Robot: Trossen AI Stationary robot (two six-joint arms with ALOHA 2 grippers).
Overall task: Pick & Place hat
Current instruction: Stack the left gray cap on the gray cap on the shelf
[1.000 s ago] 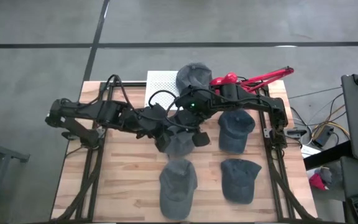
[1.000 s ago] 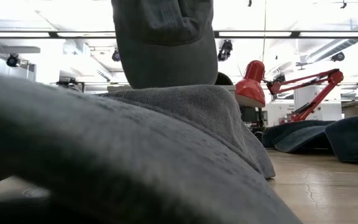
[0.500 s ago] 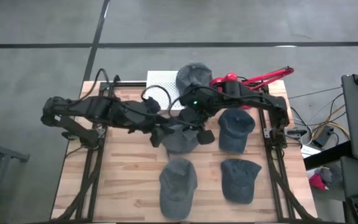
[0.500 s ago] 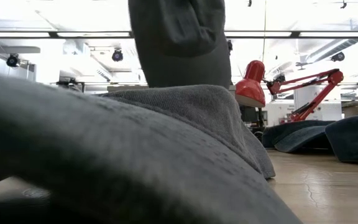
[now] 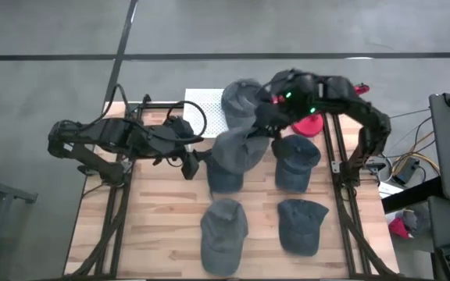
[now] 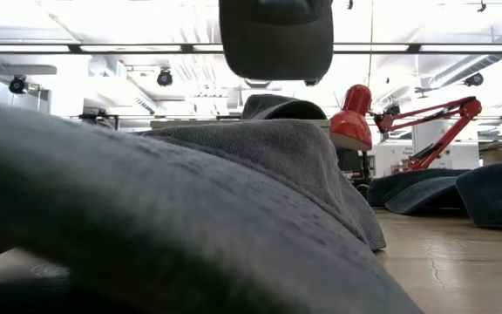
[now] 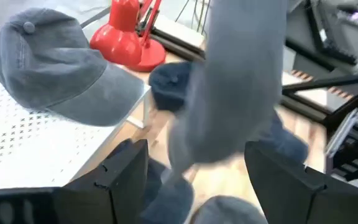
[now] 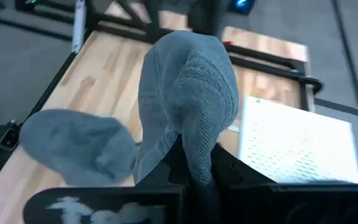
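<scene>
A grey hat [image 5: 231, 156] hangs in the air over the table's middle, and my right gripper [image 5: 261, 125] is shut on it. The low view shows this hat [image 6: 276, 35] well above the tabletop. My left gripper [image 5: 188, 162] stands open to the hat's left, apart from it. In the left wrist view the hat [image 7: 232, 81] hangs beyond the two spread fingers. A second grey hat [image 5: 243, 95] rests on a white perforated board [image 5: 203, 109] at the table's far edge. My right gripper pinches a bunched fold of the hat's cloth [image 8: 193, 144] between its two fingers [image 8: 178, 167]. Which part of the hat that fold belongs to, I cannot tell. The hat is lifted clear of the table and hangs slack from the fingers.
Four more grey hats lie on the wooden table: one at the middle, partly under the held hat, one right of the middle [image 5: 296, 165], one at the near right [image 5: 299, 226], one at the near middle [image 5: 223, 234], close before the low camera [image 6: 146, 218]. A red desk lamp [image 5: 312, 119] stands at the far right.
My right gripper has risen and gone toward the table's far right with the hat, which already hung in the air and is now higher. My left gripper has come off the hat and drawn back toward the table's left edge.
</scene>
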